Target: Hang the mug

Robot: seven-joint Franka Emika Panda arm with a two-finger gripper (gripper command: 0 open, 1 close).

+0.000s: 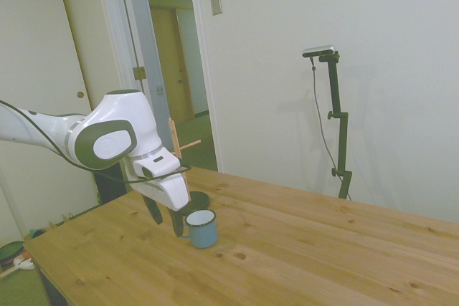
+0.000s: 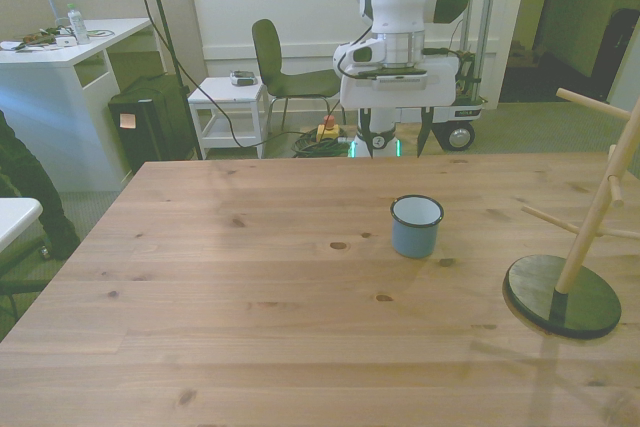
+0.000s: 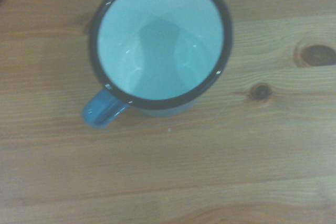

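Task barely started, no grasp made yet. The mug point(image 2: 416, 225) is standing upright on the tabletop point(image 2: 250, 327), mouth up, empty, right of centre in the front view. Its handle point(image 3: 101, 110) is seen in the wrist view and, in the side view, it points toward the arm; it is hidden behind the body in the front view.

The gripper point(image 1: 165, 218) is hovering just beside the mug on the handle side, jaws spread and pointing down, nothing held. Whether a fingertip already touches the handle cannot be told from the side view. In the front view the jaws sit past the tabletop's far edge line, above and behind the mug.

The wooden rack point(image 2: 590, 232) with its dark round base is at the front view's right, well apart from the mug; pegs are bare.

Left to do, as judged: closing on the mug, lifting, carrying to the rack, hooking the handle over a peg, release.
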